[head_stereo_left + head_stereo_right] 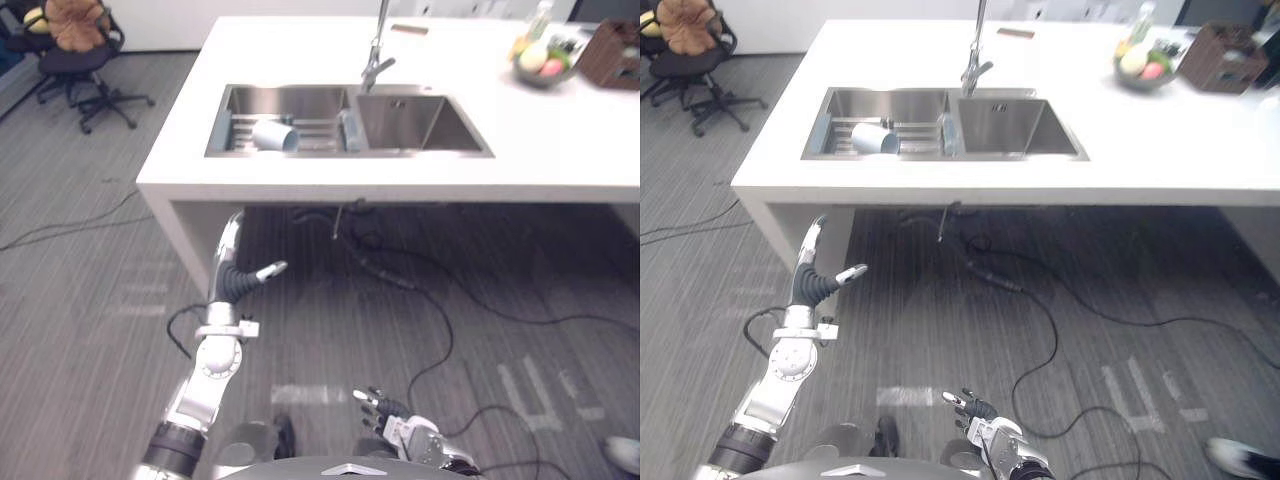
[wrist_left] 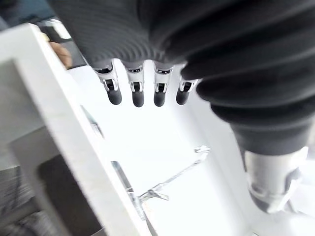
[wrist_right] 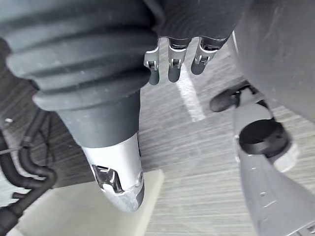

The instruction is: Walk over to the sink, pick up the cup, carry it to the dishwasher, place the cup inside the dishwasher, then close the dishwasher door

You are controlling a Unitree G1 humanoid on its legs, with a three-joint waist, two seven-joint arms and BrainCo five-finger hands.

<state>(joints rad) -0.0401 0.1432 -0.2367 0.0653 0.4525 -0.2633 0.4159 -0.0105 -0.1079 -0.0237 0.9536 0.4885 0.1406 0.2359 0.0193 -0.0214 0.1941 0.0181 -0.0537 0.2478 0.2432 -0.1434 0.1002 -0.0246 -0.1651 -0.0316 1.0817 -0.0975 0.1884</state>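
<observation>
The white counter [image 1: 560,130] has a long straight front edge with open space beneath it, where cables [image 1: 400,280] trail across the grey carpet [image 1: 90,300]. An office chair [image 1: 80,50] stands well off to the left. The double sink [image 1: 420,152] sits under a tap [image 1: 377,50]. In its left basin the pale cup [image 1: 274,135] lies on its side on a rack. A bowl [image 1: 542,62] of fruit sits far right. The left hand [image 1: 233,280] is raised below the counter edge with its fingers straight and released, well short of the cup. The right hand [image 1: 385,408] hangs low with its fingers relaxed.
</observation>
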